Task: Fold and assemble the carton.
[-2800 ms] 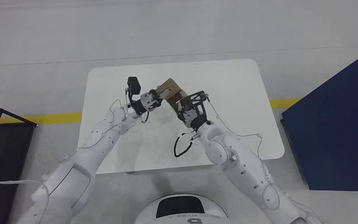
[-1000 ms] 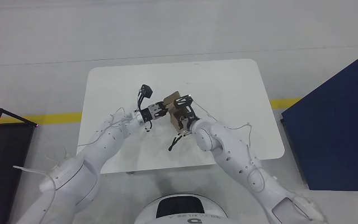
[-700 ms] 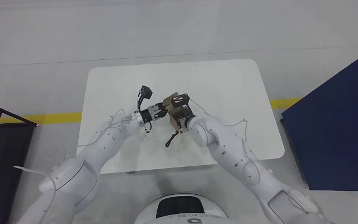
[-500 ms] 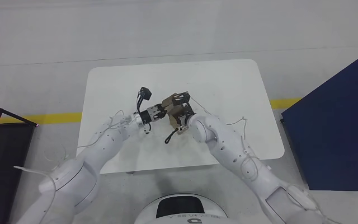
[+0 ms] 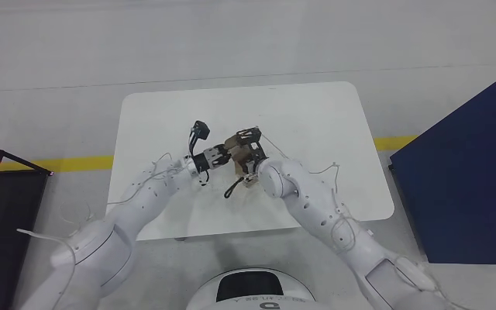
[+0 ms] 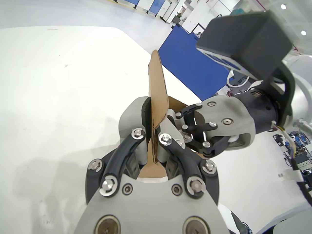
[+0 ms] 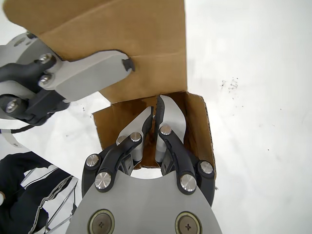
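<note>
Left wrist view: left claw (image 6: pixel 152 120) pinched tight on a flap (image 6: pixel 158 86) of the brown carton (image 7: pixel 195 127), the flap standing edge-on between its pads. Right claw (image 7: pixel 155 109) sits just beyond the left, narrow, tips slightly apart with nothing between them inside the open box. The flap rises past the right claw's tips. White table (image 5: pixel 325 116) lies beneath and around both claws. Cannot tell whether the carton rests on the table or hangs just above it.
</note>
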Tool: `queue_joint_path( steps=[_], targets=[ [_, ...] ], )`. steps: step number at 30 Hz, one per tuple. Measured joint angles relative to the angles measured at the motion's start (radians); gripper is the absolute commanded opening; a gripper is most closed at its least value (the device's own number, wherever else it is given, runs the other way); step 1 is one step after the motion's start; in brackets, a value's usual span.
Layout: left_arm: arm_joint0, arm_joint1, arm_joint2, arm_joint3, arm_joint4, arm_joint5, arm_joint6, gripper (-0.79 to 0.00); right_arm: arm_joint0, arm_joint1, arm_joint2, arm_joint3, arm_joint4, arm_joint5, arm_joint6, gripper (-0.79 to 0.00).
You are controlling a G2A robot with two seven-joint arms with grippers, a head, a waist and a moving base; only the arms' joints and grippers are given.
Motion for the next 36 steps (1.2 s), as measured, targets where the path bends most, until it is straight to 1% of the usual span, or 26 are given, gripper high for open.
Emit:
queue_joint_path(
  steps=[5, 12, 16, 20, 28, 33, 36],
  targets=[
    [0.004, 0.008, 0.015, -0.004, 0.019, 0.0, 0.035, -0.785, 0.018, -0.007, -0.001, 0.027, 0.001, 0.016, 0.044, -0.785],
    [0.009, 0.019, 0.038, -0.009, 0.016, 0.0, 0.065, -0.785, 0.044, -0.025, -0.012, 0.078, 0.021, 0.017, 0.041, -0.785],
    [0.008, 0.022, 0.049, -0.011, 0.011, 0.0, 0.076, -0.785, 0.041, -0.032, -0.016, 0.057, 0.053, -0.012, 0.025, -0.785],
    [0.0, 0.018, 0.058, -0.013, -0.004, 0.0, 0.077, -0.785, 0.016, -0.034, -0.001, 0.022, 0.083, -0.016, -0.007, -0.785],
    [-0.011, 0.019, 0.073, -0.019, -0.026, 0.0, 0.082, -0.785, -0.021, -0.028, 0.061, 0.018, 0.117, 0.034, -0.035, -0.785],
    [-0.017, 0.021, 0.083, -0.031, -0.042, 0.0, 0.078, -0.785, -0.039, -0.036, 0.087, 0.002, 0.192, 0.084, -0.053, -0.785],
    [-0.02, 0.021, 0.088, -0.033, -0.049, 0.0, 0.075, -0.785, -0.042, -0.041, 0.085, 0.0, 0.197, 0.122, -0.072, -0.785]
  ],
)
